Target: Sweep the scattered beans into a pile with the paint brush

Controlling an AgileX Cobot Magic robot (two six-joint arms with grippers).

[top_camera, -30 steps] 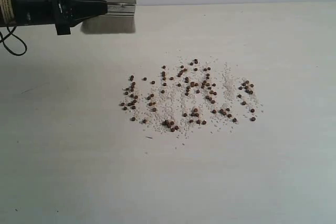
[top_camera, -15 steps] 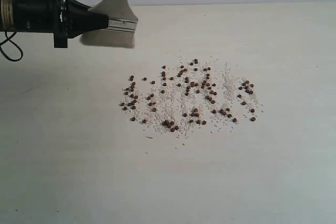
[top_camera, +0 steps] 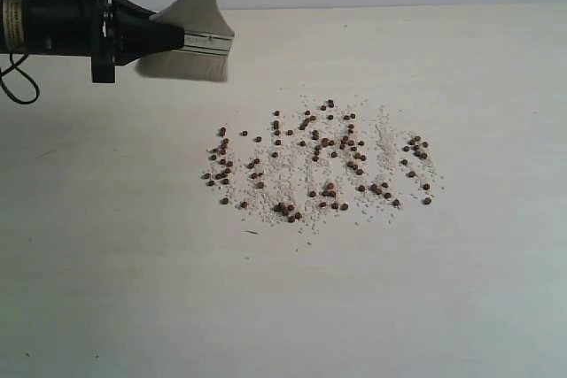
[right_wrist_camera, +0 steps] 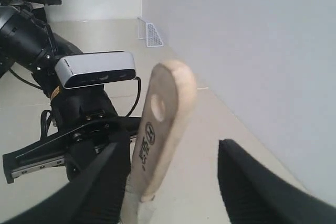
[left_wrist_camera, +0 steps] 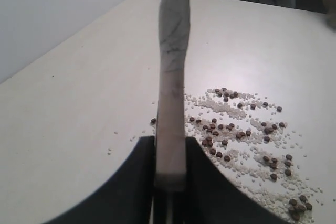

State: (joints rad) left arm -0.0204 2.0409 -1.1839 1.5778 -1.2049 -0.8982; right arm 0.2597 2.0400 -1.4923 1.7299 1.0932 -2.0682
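Paint brush [top_camera: 199,15] stands bristles-down, back-left of the spread on the table [top_camera: 106,289], clamped at the ferrule by the left gripper [top_camera: 177,39]. The right gripper [right_wrist_camera: 170,150] gapes wide short of the handle. Beans [top_camera: 319,161] lie scattered mid-table.

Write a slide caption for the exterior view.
Left gripper holds a wide cream-handled paint brush apart from small reddish-brown beans scattered on the pale table.
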